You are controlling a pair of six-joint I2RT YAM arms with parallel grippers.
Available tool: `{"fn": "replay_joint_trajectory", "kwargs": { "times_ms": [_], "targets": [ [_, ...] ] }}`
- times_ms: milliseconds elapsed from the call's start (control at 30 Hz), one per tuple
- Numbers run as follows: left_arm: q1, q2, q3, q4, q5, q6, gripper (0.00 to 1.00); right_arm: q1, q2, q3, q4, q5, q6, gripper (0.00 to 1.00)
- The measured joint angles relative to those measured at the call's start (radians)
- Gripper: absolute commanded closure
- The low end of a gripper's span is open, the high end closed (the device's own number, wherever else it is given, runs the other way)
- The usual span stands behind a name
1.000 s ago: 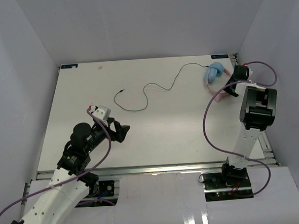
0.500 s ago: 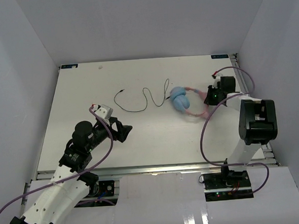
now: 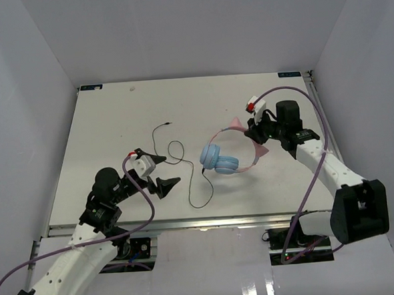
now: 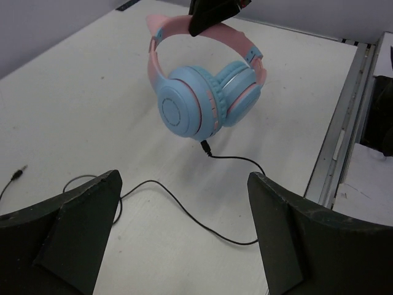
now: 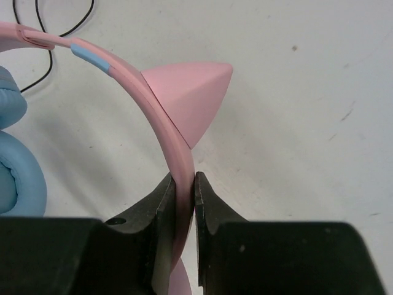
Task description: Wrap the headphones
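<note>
While the right gripper (image 3: pixel 256 137) clamps the headphones (image 3: pixel 219 161) by the pink headband (image 5: pixel 153 117) right of the worktop's (image 3: pixel 102 126) middle, the left gripper (image 3: pixel 163 171) gapes empty, with the earcups (image 4: pixel 187 107) near it.

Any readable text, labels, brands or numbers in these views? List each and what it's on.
None can be read in any view.
the headphones: no brand or marking shows on the earcups or headband.
small blue tags at the far corners of the table: too small to read, if they carry text at all.
</note>
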Motion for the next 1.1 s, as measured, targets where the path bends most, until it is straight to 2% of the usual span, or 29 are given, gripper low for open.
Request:
{"fn": "replay_joint_trajectory", "kwargs": {
  "times_ms": [100,200,333,500,800,967,1100],
  "targets": [
    [-0.001,0.037,0.019,0.04,0.08,0.014,0.08,0.019,-0.094,0.0,0.002,0.06,-0.013,0.92],
    [-0.025,0.145,0.023,0.079,0.194,0.004,0.06,0.016,-0.143,0.023,-0.016,0.09,-0.006,0.92],
    [-0.158,0.249,-0.013,0.105,0.22,-0.006,0.05,0.015,-0.144,0.107,-0.066,0.099,0.015,0.92],
    [-0.31,0.36,-0.027,0.18,0.126,0.024,0.05,0.015,-0.126,0.279,-0.152,0.071,0.064,0.92],
    [-0.324,0.624,-0.033,0.376,-0.11,0.101,0.14,0.001,-0.14,0.474,-0.197,-0.001,0.163,0.92],
    [-0.326,0.653,-0.049,0.488,-0.268,0.122,0.17,-0.03,-0.142,0.525,-0.23,-0.047,0.205,0.92],
    [-0.327,0.58,-0.059,0.508,-0.274,0.105,0.13,-0.043,-0.143,0.533,-0.237,-0.059,0.21,0.92]
  ]
}}
